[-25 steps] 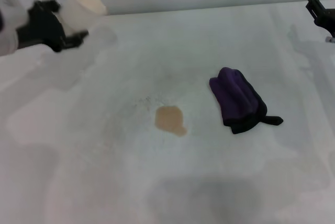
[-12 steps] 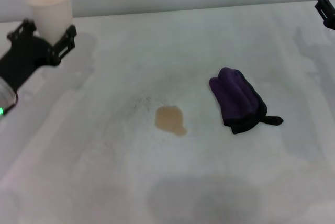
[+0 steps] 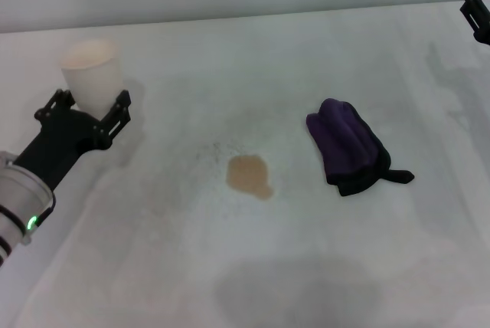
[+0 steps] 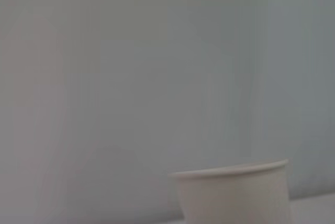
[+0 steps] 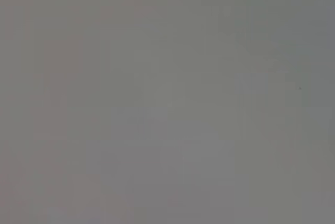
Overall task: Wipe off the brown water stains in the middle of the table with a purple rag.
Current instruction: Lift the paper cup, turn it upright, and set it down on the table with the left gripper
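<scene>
We read the scene from the largest thing to the smallest. The white tabletop [image 3: 253,274] fills the head view, with faint grey smudges across its middle. On its left side the left arm [image 3: 34,178] reaches in from the near edge, a green light lit on its cuff. Over the last second this arm has swung down and inward: its left tool [image 3: 86,107] was raised at the far left corner with the paper cup [image 3: 93,75] tipped, and now sits lower, the cup upright and still held, though we cannot tell whether it is down on the tabletop or above it. The black fingers stand one on each side of the cup's lower wall, and pinch it (the left wrist view shows only the cup's rim against a blank wall).

The purple rag [image 3: 348,148] lies bunched right of centre, its black edge and small tail on the near side; it has not moved and nothing touches it. The brown stain [image 3: 248,175] lies near the middle, just left of the rag but apart from it, unchanged in shape.

The right tool [image 3: 477,12] shows only as a black tip at the far right edge, its fingers unreadable (its wrist view is blank).

We judge that wiping has not begun: the cup is being set aside, and the rag must be picked up next.
</scene>
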Controlling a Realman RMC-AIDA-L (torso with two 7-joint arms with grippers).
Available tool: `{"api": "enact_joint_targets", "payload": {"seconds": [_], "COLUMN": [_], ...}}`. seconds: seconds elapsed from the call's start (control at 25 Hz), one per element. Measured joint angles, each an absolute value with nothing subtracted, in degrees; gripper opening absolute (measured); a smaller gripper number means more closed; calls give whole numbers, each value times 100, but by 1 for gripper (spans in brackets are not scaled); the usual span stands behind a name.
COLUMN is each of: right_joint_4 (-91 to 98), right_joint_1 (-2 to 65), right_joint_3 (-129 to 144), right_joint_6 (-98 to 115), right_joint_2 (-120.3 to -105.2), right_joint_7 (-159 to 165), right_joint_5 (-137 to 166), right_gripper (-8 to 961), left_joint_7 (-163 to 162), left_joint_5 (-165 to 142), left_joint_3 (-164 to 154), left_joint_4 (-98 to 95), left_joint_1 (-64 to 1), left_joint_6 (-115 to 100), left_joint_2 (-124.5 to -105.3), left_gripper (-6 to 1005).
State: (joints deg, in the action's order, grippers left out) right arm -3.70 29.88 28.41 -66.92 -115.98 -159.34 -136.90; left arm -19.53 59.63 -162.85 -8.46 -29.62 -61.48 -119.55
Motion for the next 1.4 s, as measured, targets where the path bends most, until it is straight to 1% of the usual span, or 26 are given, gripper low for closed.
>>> {"api": "enact_joint_targets", "payload": {"seconds": [0.44,0.8,1.36,1.4], "right_joint_4": [-407,-421,-422,-422], "right_joint_1": [2992,3048,3062,3059], "right_joint_3": [2892,2965,2971,2971], "right_joint_6": [-6722,-6740,-6887,-6900], "right_joint_2": [-11614,-11619,-11620,-11620], "right_joint_7": [-15934,-15934,-15848,-15847], "right_joint_5": [-13682,-13624,-13548,-13540], "right_gripper": [840,840,839,839], "left_joint_7": [-1453,-1072,-1017,-1003], "left_joint_5": [5929,5930,5962,5963], "left_joint_3": [-16289,-16290,-16287,-16286], "left_joint_4": [-943,-1126,-1378,-1379], "left_joint_1": [-2656,-2613,-2227,-2194], "left_joint_6": [-5950,-5438,-5587,-5654], "left_joint_2": [-11970,-11971,-11979,-11979], "left_gripper": [715,719,720,739]}}
